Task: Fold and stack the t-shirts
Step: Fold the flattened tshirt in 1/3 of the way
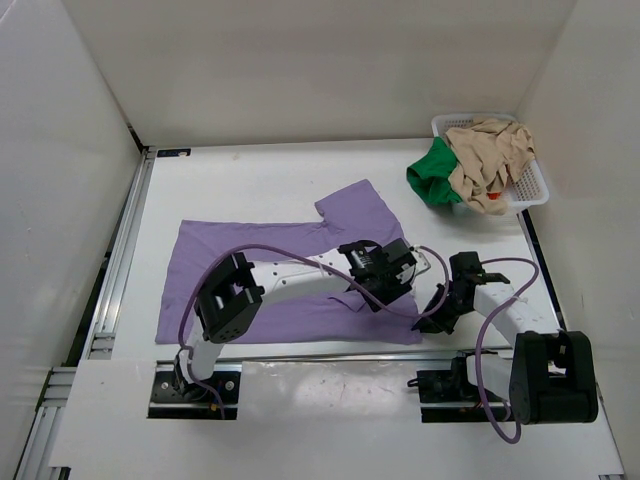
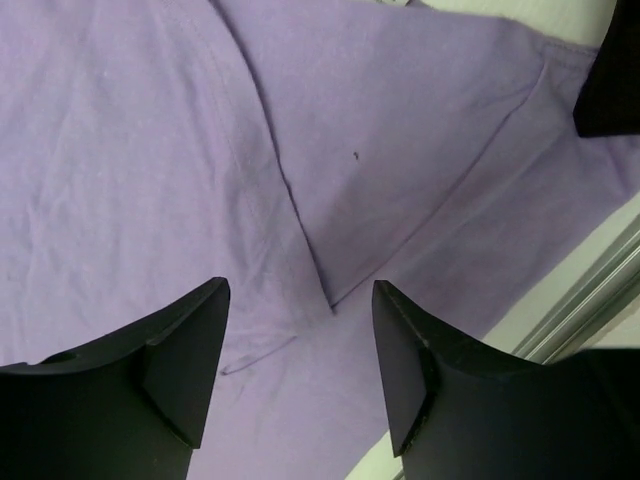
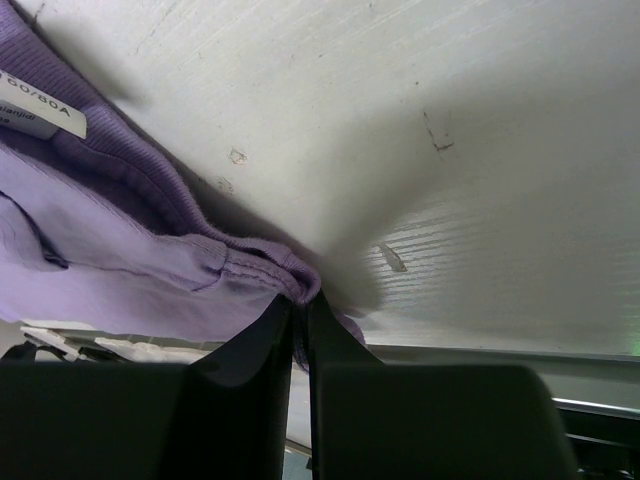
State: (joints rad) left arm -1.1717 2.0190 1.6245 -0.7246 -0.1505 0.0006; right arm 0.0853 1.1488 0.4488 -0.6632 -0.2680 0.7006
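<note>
The lavender purple t-shirt [image 1: 250,270] lies spread on the white table, one sleeve [image 1: 358,208] pointing toward the back. My left gripper [image 1: 383,293] hovers over the shirt's right part. In the left wrist view it [image 2: 300,305] is open, with a sleeve seam [image 2: 300,240] below the gap and nothing between the fingers. My right gripper [image 1: 440,312] is at the shirt's near right edge. In the right wrist view it [image 3: 301,300] is shut on the ribbed purple collar edge [image 3: 250,255], down at the table. The tan t-shirt [image 1: 490,155], the green one [image 1: 432,175] and a sliver of the orange-red one [image 1: 497,196] sit in the basket.
The white lattice basket [image 1: 538,185] stands at the back right corner. Metal rails run along the table's left side [image 1: 120,260] and near edge [image 1: 330,356]. White walls enclose the table. A white size label [image 3: 40,115] shows inside the collar.
</note>
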